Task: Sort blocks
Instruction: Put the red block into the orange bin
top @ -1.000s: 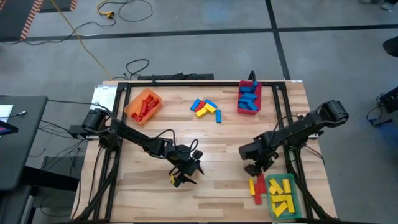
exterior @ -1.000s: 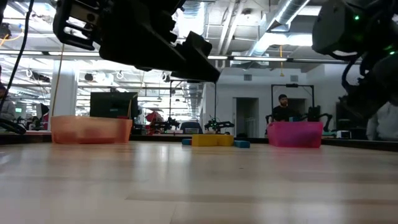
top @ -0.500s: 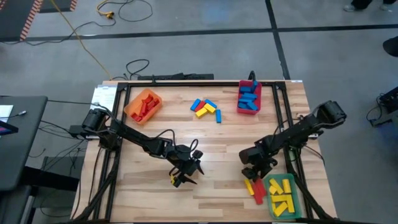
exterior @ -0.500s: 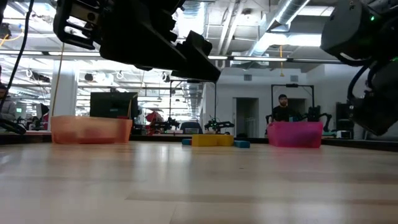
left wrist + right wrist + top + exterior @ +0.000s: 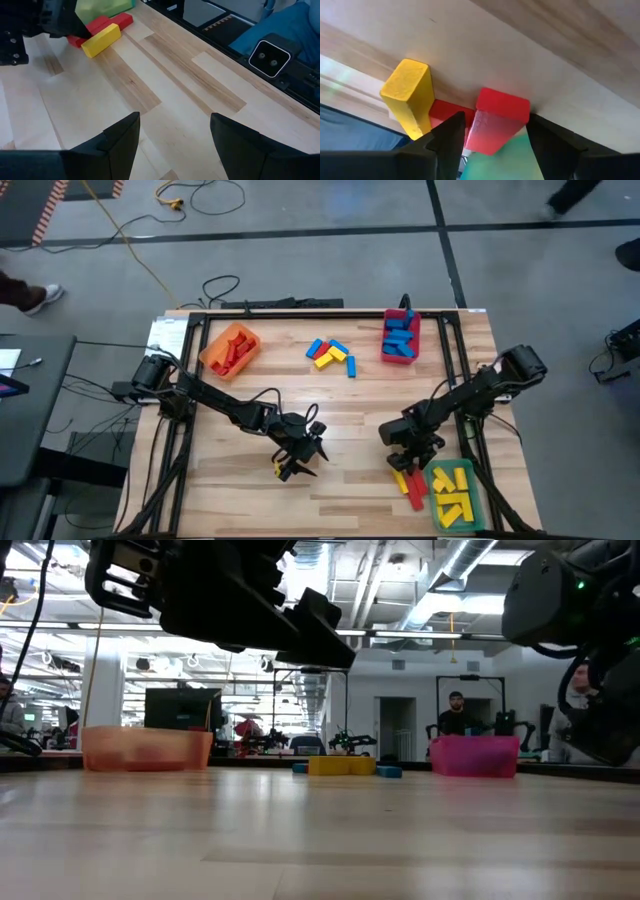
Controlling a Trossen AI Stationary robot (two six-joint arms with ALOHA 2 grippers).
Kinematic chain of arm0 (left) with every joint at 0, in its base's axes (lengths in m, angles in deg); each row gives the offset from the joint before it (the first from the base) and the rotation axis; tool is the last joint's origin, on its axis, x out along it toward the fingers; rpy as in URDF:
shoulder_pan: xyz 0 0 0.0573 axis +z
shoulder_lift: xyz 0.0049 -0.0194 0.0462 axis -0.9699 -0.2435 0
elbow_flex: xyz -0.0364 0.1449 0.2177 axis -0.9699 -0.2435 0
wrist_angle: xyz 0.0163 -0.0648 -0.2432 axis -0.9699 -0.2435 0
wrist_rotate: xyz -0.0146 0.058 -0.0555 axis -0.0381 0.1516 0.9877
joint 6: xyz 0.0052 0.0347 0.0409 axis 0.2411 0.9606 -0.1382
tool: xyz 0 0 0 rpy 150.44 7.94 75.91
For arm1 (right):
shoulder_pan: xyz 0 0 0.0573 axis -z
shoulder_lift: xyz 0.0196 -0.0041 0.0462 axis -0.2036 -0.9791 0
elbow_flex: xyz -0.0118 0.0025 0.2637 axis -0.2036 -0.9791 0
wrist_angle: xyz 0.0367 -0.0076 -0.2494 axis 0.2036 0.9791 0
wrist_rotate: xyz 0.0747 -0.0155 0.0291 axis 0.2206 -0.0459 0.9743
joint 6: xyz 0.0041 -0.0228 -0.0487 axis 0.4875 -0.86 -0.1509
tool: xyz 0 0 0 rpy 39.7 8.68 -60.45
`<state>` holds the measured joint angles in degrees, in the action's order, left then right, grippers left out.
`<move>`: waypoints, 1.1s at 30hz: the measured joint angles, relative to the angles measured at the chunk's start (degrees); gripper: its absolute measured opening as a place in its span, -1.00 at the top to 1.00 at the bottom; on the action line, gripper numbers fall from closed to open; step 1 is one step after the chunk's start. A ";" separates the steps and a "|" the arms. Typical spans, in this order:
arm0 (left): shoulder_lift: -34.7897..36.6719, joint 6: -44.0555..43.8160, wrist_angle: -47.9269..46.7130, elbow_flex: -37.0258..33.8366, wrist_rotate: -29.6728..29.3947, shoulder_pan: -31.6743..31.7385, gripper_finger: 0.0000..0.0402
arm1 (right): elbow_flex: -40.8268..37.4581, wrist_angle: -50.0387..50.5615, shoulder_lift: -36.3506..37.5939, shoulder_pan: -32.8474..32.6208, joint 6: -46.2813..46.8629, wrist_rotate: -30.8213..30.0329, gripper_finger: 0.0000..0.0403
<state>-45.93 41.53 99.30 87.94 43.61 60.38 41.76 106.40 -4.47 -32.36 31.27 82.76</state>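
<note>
At the near right of the table, beside the green bin (image 5: 452, 492), the right gripper (image 5: 408, 463) has come down over a small cluster of loose blocks: a yellow block (image 5: 410, 95) and two red blocks, one (image 5: 495, 121) standing between its fingers and the other (image 5: 444, 111) half hidden behind. A second ago the gripper hung a little farther from the near edge and the cluster lay plainly apart from it; now the wrist view shows the red block framed by both dark fingers (image 5: 445, 142), which straddle it with gaps that look narrow. The fingers stand spread and are starting to draw in, but contact cannot be confirmed, so nothing is held yet.

The judgement is that the step in hand is a pick of that red block, which would then have to travel across to the orange bin (image 5: 230, 348) at the far left, where the other red blocks lie. The yellow neighbour sits just beside the target and could be nudged as the fingers pinch.

The left gripper (image 5: 296, 455) waits near the middle of the table's near half, fingers spread and empty, unchanged over the last second. A mixed pile of blue, yellow and red blocks (image 5: 330, 355) remains unsorted at the far centre, next to the red bin (image 5: 400, 340) of blue ones.
</note>
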 joint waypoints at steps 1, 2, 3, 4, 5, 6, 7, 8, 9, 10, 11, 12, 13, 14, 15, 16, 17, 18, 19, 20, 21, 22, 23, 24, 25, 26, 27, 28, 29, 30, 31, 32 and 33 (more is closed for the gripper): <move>0.00 -0.07 0.05 0.00 0.00 0.00 -0.18 | 0.05 0.69 -0.03 0.14 -0.58 -0.26 -0.17; 0.00 -0.22 0.22 0.00 0.00 0.00 -0.18 | 0.20 1.16 -0.06 0.20 -0.97 -0.71 -0.14; 0.00 -0.31 0.36 0.00 0.00 0.00 -0.18 | 0.20 1.30 -0.06 0.36 -1.09 -0.88 -0.11; 0.00 -0.42 0.41 0.00 0.00 -0.02 -0.18 | 0.18 1.39 -0.08 0.52 -1.36 -0.86 -0.07; 0.00 -0.41 0.46 0.00 0.00 -0.06 -0.18 | 0.16 1.49 -0.14 0.58 -1.43 -0.75 -0.03; 0.00 -0.44 0.44 0.00 0.00 -0.15 -0.18 | 0.15 1.50 -0.14 0.58 -1.45 -0.76 0.01; 0.00 -0.44 0.44 0.00 0.00 -0.18 -0.18 | 0.15 1.48 -0.14 0.58 -1.48 -0.82 0.05; 0.00 -0.44 0.44 0.00 0.00 -0.23 -0.18 | 0.15 1.50 -0.14 0.58 -1.48 -0.80 0.08; 0.00 -0.44 0.44 0.00 0.00 -0.31 -0.18 | 0.15 1.52 -0.14 0.61 -1.46 -0.77 0.12; 0.00 -0.44 0.46 0.00 0.00 -0.35 -0.18 | 0.15 1.50 -0.14 0.62 -1.46 -0.80 0.15; 0.00 -0.41 0.44 0.00 0.00 -0.37 -0.18 | 0.15 1.50 -0.14 0.62 -1.52 -0.80 0.17; 0.00 -0.41 0.44 0.00 0.00 -0.39 -0.18 | 0.15 1.52 -0.14 0.65 -1.92 -0.75 0.18; 0.00 -0.41 0.44 0.00 -0.02 -0.42 -0.18 | 0.15 1.54 -0.14 0.68 -2.16 -0.75 0.19; 0.00 -0.41 0.44 0.00 -0.02 -0.44 -0.18 | 0.15 1.62 -0.12 0.91 -2.52 -0.75 0.19; 0.00 -0.41 0.44 0.00 -0.02 -0.44 -0.18 | 0.15 1.71 -0.12 1.18 -3.01 -0.67 0.20; 0.00 -0.41 0.44 0.00 -0.02 -0.44 -0.18 | 0.10 1.75 -0.13 1.43 -3.71 -0.42 0.20; 0.00 -0.44 0.41 0.00 -0.02 -0.46 -0.18 | 0.06 1.76 -0.14 1.78 -4.26 -0.33 0.20; 0.00 -0.52 0.39 0.00 -0.02 -0.46 -0.18 | 0.04 1.78 -0.13 2.20 -4.79 -0.31 0.20; 0.00 -0.67 0.37 0.00 -0.03 -0.46 -0.18 | 0.00 1.83 0.11 2.56 -5.60 -0.32 0.20; 0.00 -0.91 0.33 0.00 -0.04 -0.48 -0.18 | -0.07 1.89 0.40 2.98 -6.43 -0.38 0.20; 0.00 -0.96 0.31 0.00 -0.02 -0.48 -0.18 | -0.08 1.94 0.84 3.39 -7.22 -0.73 0.21; 0.00 -1.06 0.21 0.00 -0.06 -0.48 -0.18 | -0.11 2.10 1.55 3.90 -8.16 -1.18 0.21; 0.00 -1.23 0.14 0.00 -0.07 -0.48 -0.18 | -0.11 2.22 2.30 4.37 -9.18 -1.73 0.21; 0.00 -1.33 0.13 0.00 -0.08 -0.48 -0.18 | -0.14 2.46 3.14 4.93 -10.07 -2.47 0.21; 0.00 -1.55 0.13 -0.01 -0.11 -0.48 -0.18 | -0.15 2.83 4.18 5.45 -10.73 -3.60 0.21; 0.00 -1.65 0.13 0.00 -0.25 -0.48 -0.18 | -0.15 3.20 5.24 5.87 -11.26 -5.19 0.21; 0.00 -1.75 0.16 0.00 -0.75 -0.48 -0.18 | -0.15 3.52 6.38 6.35 -11.66 -7.12 0.21; 0.00 -1.77 0.17 0.00 -1.40 -0.48 -0.18 | -0.18 3.93 7.54 6.81 -12.13 -9.11 0.21; 0.00 -1.81 0.19 0.00 -2.54 -0.48 -0.18 | -0.22 4.31 8.76 7.30 -12.59 -11.10 0.21; 0.00 -1.81 0.23 0.00 -3.60 -0.48 -0.18 | -0.24 4.69 10.06 7.73 -12.97 -13.26 0.21; 0.00 -1.85 0.31 -0.01 -4.68 -0.48 -0.18 | -0.24 5.01 11.43 8.24 -13.46 -15.81 0.21; 0.00 -1.91 0.34 -0.01 -6.15 -0.48 -0.18 | -0.26 5.25 12.72 8.73 -13.99 -18.39 0.21; 0.00 -2.09 0.42 -0.02 -7.69 -0.48 -0.18 | -0.28 5.41 14.02 9.16 -14.50 -20.67 0.21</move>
<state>-45.93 39.44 99.72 87.92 35.92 59.90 41.49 111.80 9.56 -23.20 16.77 62.09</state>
